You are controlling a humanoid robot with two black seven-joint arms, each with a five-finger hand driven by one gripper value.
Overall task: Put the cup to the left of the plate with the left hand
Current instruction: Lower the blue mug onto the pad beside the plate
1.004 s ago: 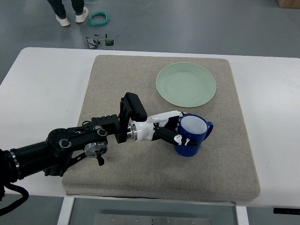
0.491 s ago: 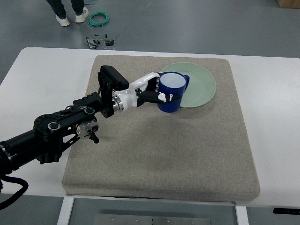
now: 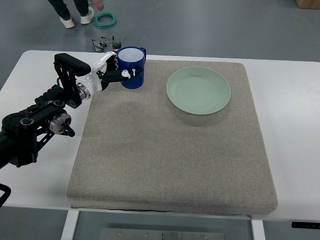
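Observation:
A blue cup (image 3: pixel 132 67) with a white inside is held upright over the far left part of the grey mat (image 3: pixel 170 165), well left of the pale green plate (image 3: pixel 198 90). My left hand (image 3: pixel 116 72) is shut on the cup from its left side, black-and-white fingers wrapped around its wall. The black left arm (image 3: pixel 40 120) comes in from the lower left. I cannot tell if the cup touches the mat. The right arm is out of view.
The mat lies on a white table (image 3: pixel 290 110). Beyond the table's far edge, a person's feet (image 3: pixel 75 17), a green cable coil (image 3: pixel 105 20) and small dark clutter (image 3: pixel 107 44) sit on the floor.
My left hand has carried the cup from the mat's near middle, past the plate's left rim, up and left to the mat's far left corner.

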